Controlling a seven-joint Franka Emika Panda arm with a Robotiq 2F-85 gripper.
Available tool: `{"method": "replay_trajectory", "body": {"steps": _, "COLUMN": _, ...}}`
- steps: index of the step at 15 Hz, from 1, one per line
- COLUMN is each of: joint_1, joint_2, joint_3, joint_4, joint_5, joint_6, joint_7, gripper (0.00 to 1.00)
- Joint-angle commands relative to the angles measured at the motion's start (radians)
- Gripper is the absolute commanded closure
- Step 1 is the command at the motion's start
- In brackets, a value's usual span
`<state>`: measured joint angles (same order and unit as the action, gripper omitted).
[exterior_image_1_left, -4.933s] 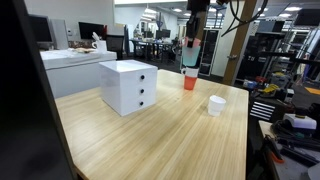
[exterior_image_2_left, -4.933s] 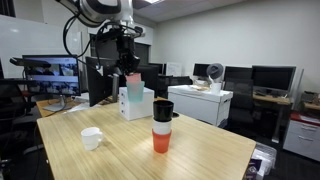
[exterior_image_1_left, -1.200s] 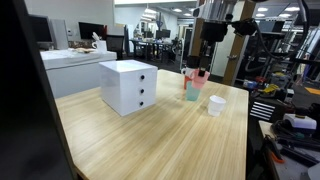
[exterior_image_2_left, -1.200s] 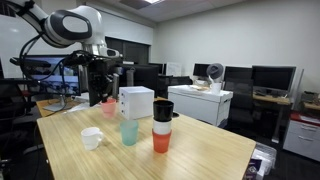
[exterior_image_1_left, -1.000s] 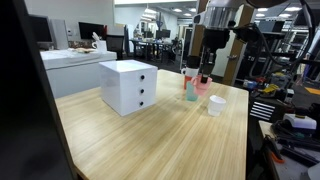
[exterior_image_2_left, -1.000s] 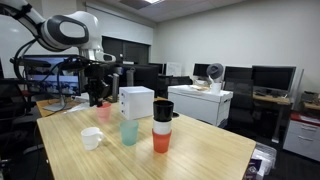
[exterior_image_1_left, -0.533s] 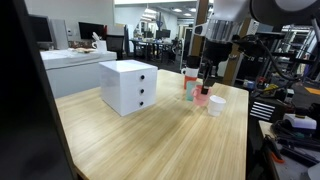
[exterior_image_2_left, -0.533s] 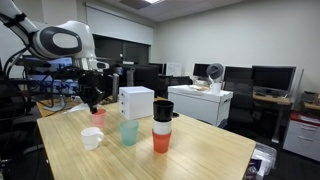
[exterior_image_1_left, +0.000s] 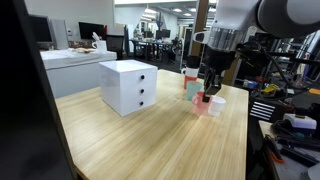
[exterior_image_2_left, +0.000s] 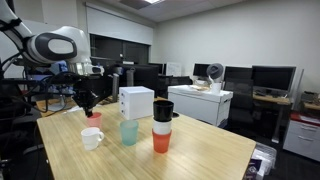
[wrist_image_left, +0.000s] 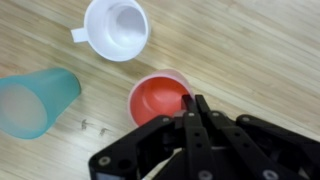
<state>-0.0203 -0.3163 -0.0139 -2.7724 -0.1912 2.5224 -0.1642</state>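
Open-plan lab, wooden worktop (exterior_image_1_left: 150, 140). In an exterior view, end effector (exterior_image_1_left: 206, 94) grips red cup (exterior_image_1_left: 203, 103) just beside white mug (exterior_image_1_left: 217, 104); teal cup (exterior_image_1_left: 190, 90) near the white mug. In an exterior view, red cup (exterior_image_2_left: 93, 118) sits just behind the white mug (exterior_image_2_left: 91, 138); contact with the worktop cannot be told. Wrist view: fingers (wrist_image_left: 190, 100) narrow, pinching the red cup (wrist_image_left: 160, 98) at its rim; white mug (wrist_image_left: 118, 27) near, apart.

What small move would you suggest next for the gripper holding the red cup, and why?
Probably lower straight down gently. The gripper pinches the rim of the upright red cup, which is apart from the white mug and teal cup, but whether its base rests on the table is unclear.
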Motion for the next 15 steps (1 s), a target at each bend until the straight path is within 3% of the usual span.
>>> {"method": "replay_trajectory", "body": {"steps": 1, "joint_1": 0.003, "joint_2": 0.013, "joint_3": 0.007, "joint_4": 0.000, "joint_5": -0.012, "joint_6": 0.025, "joint_7": -0.001, "gripper": 0.96}}
{"method": "replay_trajectory", "body": {"steps": 2, "joint_1": 0.003, "joint_2": 0.014, "joint_3": 0.007, "joint_4": 0.001, "joint_5": -0.013, "joint_6": 0.024, "joint_7": -0.001, "gripper": 0.96}}
{"method": "replay_trajectory", "body": {"steps": 3, "joint_1": 0.002, "joint_2": 0.010, "joint_3": 0.007, "joint_4": -0.001, "joint_5": -0.017, "joint_6": 0.022, "joint_7": -0.006, "gripper": 0.71}}
{"method": "replay_trajectory", "body": {"steps": 4, "joint_1": 0.003, "joint_2": 0.005, "joint_3": 0.006, "joint_4": -0.003, "joint_5": -0.016, "joint_6": 0.016, "joint_7": -0.012, "gripper": 0.69}}
{"method": "replay_trajectory", "body": {"steps": 10, "joint_1": -0.001, "joint_2": -0.063, "joint_3": -0.015, "joint_4": 0.023, "joint_5": -0.006, "joint_6": 0.000, "joint_7": -0.033, "gripper": 0.28}}
{"method": "replay_trajectory", "body": {"steps": 15, "joint_1": -0.010, "joint_2": -0.071, "joint_3": -0.026, "joint_4": 0.038, "joint_5": -0.019, "joint_6": 0.003, "joint_7": -0.028, "gripper": 0.01}}
